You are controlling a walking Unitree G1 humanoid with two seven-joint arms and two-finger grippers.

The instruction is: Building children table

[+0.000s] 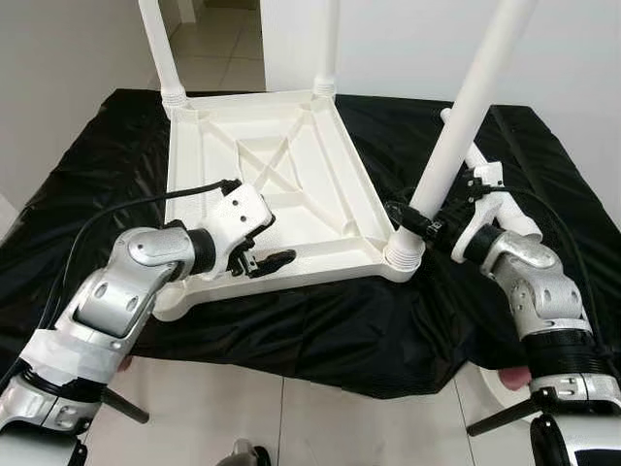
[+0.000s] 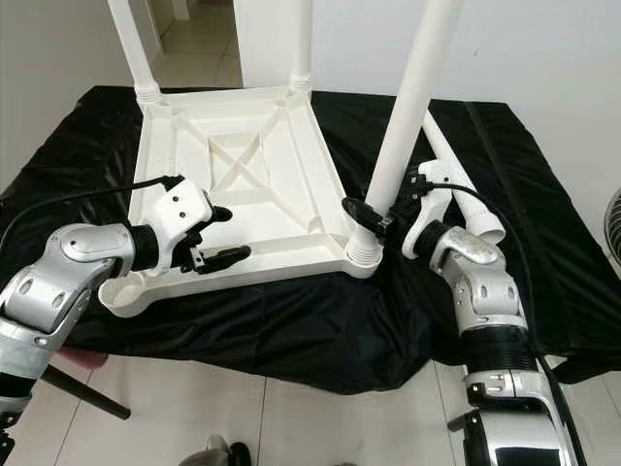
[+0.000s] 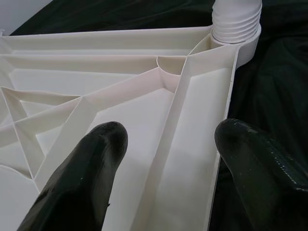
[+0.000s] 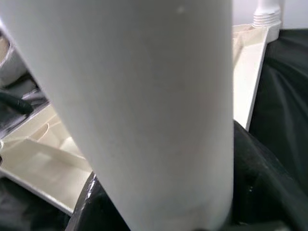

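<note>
Head views: white plastic table top (image 1: 281, 184) lay upside down on a black cloth (image 1: 320, 330), centre frame. Three legs stood in their corner sockets. Right gripper (image 1: 419, 221) was clamped low on the near-right leg (image 1: 456, 126), centre right. Left gripper (image 1: 260, 254), fingers apart, sat at the near rim, lower left. A spare leg (image 2: 456, 175) lay behind the right arm.

Left wrist view: fingers (image 3: 82, 178) straddled the rim wall. Ribbed plastic looked light and stiff, likely slippery; ribs offer the best hold.

Right wrist view: leg blocked nearly everything; socket seating could not be judged. Leg tops were cut off.
</note>
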